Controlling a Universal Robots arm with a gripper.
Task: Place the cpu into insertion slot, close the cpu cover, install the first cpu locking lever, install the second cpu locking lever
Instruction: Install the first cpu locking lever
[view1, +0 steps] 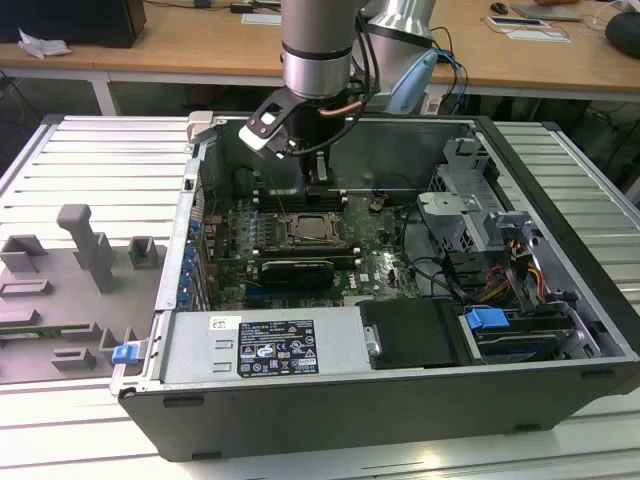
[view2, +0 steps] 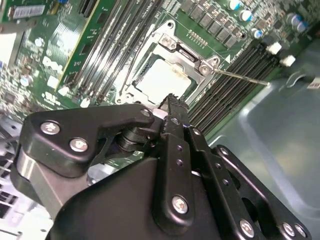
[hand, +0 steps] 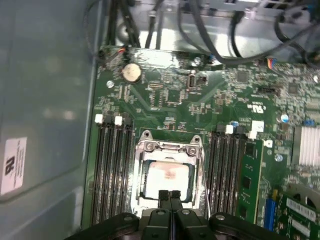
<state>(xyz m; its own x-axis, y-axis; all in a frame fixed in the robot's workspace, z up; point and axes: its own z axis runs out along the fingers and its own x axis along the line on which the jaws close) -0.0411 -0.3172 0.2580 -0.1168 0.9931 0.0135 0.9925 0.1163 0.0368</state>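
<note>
The cpu (hand: 166, 180) shows its silver-grey top inside the insertion slot (hand: 139, 150) on the green board. The cpu cover (hand: 170, 148), a silvery frame, lies flat around the chip. A thin locking lever (view2: 241, 77) angles out from the socket corner over the memory slots, and it runs beside the socket in the first wrist view (hand: 205, 182). My gripper (hand: 170, 195) hovers just over the near edge of the chip, its black fingers (view2: 172, 102) pressed together with nothing between them. In the exterior view the gripper (view1: 318, 188) hangs over the cpu (view1: 313, 230).
Black memory slots (hand: 112, 170) flank the socket on both sides. The case's grey wall (hand: 45, 100) stands close by. Cable bundles (hand: 210, 35), a drive cage (view1: 470, 200) and the power supply (view1: 265, 345) fill the case. A grey fixture tray (view1: 70, 290) sits at the exterior view's left.
</note>
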